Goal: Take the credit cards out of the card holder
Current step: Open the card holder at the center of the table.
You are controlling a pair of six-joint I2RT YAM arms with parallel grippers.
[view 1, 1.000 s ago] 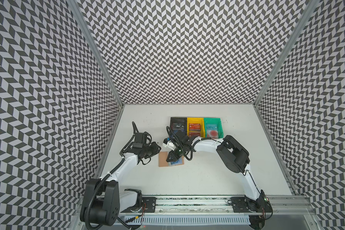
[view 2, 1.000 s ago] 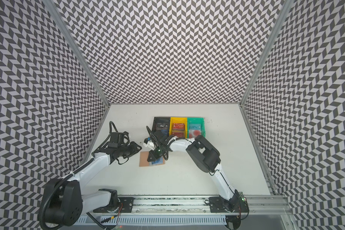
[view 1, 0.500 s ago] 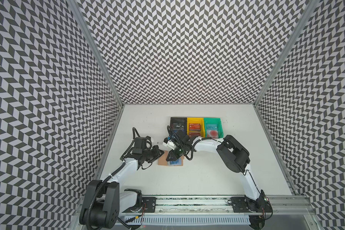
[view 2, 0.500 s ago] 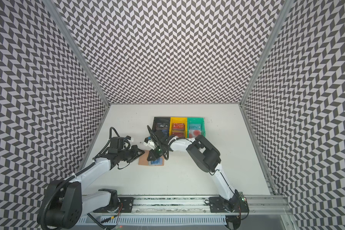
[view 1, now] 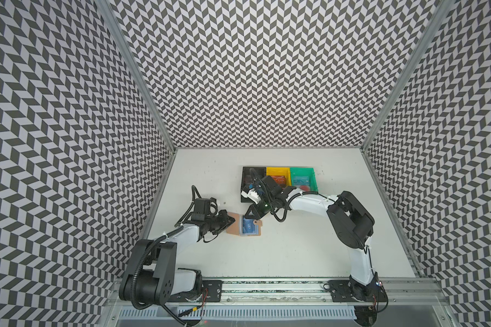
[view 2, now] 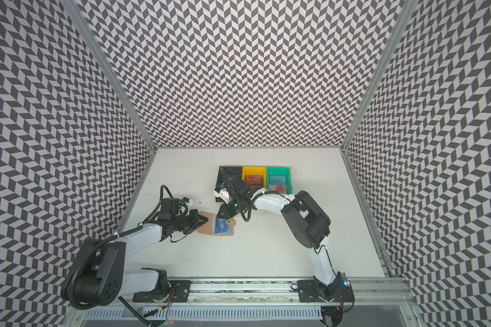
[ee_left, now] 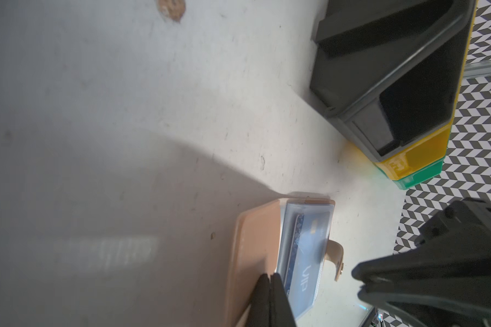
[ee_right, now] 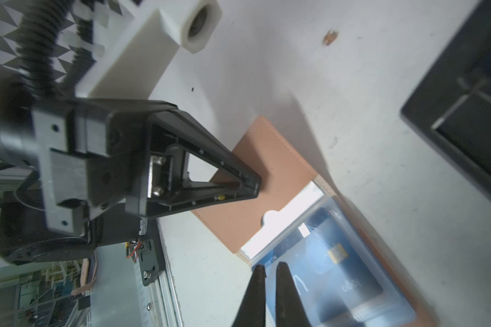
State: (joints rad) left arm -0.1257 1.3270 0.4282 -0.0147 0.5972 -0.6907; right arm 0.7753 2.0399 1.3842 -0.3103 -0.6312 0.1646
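White worktop (view 1: 295, 249): open card holder (view 1: 233, 230), blue credit card (view 1: 248, 226) sleeved; left gripper (view 1: 234, 220) jaws together on cover; right gripper (view 1: 247, 218) jaws almost together.

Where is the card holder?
In both top views the card holder lies open mid-table, left gripper at its cover, right gripper at its sleeve, robot-side of the black bin.

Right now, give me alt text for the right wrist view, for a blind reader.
The left gripper, shut, rests its tip on the tan cover of the open card holder. A blue card sits in its clear sleeve, with the near-shut right gripper at the sleeve's edge.
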